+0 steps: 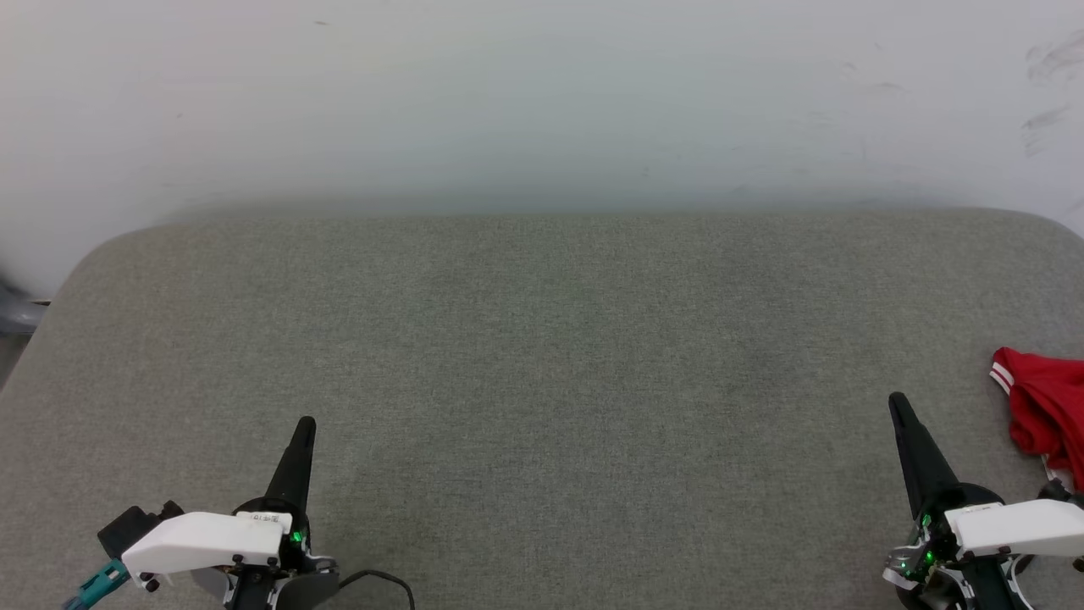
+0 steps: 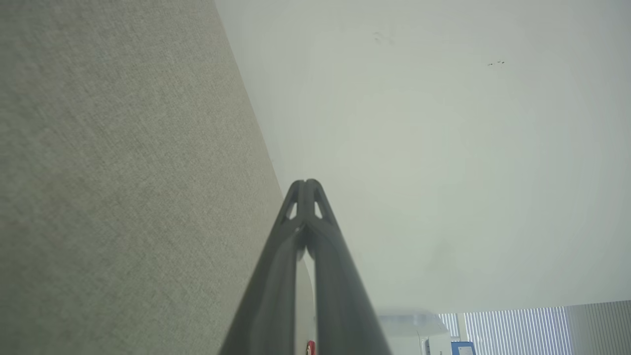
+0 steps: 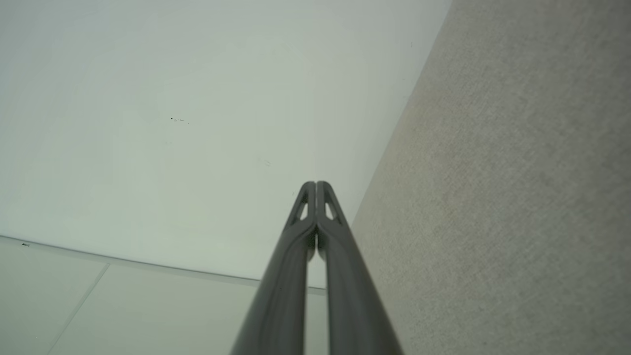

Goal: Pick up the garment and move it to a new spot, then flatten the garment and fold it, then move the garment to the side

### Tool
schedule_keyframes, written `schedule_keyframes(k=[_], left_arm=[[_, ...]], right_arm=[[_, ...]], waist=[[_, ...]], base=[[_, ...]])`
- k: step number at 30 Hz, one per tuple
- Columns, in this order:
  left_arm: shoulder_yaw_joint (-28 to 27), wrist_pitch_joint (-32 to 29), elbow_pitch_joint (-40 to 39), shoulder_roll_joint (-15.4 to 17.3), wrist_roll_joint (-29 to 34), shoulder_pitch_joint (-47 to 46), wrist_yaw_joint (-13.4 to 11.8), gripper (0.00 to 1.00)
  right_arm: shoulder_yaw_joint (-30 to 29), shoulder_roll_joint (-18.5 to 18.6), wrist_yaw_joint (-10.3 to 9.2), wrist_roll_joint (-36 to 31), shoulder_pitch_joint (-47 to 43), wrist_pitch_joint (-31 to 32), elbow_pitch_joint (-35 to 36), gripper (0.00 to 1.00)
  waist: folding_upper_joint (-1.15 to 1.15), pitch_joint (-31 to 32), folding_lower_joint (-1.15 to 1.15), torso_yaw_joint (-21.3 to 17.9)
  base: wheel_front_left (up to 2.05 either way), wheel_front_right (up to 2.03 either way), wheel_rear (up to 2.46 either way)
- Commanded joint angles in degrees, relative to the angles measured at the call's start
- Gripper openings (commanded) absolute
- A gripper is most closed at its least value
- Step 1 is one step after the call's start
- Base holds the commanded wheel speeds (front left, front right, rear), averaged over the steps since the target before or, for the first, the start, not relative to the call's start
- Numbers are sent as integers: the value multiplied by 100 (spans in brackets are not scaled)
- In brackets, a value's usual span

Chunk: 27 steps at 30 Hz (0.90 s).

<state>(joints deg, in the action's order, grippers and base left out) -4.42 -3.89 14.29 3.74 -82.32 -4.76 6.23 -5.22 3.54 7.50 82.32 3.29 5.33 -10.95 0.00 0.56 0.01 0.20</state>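
Closest to me, low at the near left, my left gripper (image 1: 306, 422) has its two dark fingers clenched tip to tip on nothing, pointing toward the far side. At the near right, my right gripper (image 1: 896, 400) is pressed shut and empty too, leaning slightly left. Both wrist views confirm it, fingertips meeting with only slim slots behind them. Between the two runs a broad stretch of the grey padded surface (image 1: 542, 381), on to its far edge, which lies straight along the white wall (image 1: 542, 102). That edge rounds off at the far-left corner, with a matching curve at the far right. The garment (image 1: 1046, 407) sits bunched at the right, red with a striped red-white trim showing, cut off by the head view's right border. It's just right of my right gripper's fingers and apart from them.
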Motion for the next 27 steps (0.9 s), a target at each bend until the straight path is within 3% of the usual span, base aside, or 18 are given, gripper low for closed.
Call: schedule_keyframes(k=[1,27], left_arm=[[-45,-31,-35,-5,-109,-106,41,0],[-237,-290,-30,-99,-1029,-178,143,0]], right_arm=[[-12,17,-1,121,115,12,-14,0],[-53,-8,-2,1098,340,66,-329,0]], waist=[[0,-4,-1,-1],[0,-74,-1,-20]], base=[[0,0,0],[0,0,0]])
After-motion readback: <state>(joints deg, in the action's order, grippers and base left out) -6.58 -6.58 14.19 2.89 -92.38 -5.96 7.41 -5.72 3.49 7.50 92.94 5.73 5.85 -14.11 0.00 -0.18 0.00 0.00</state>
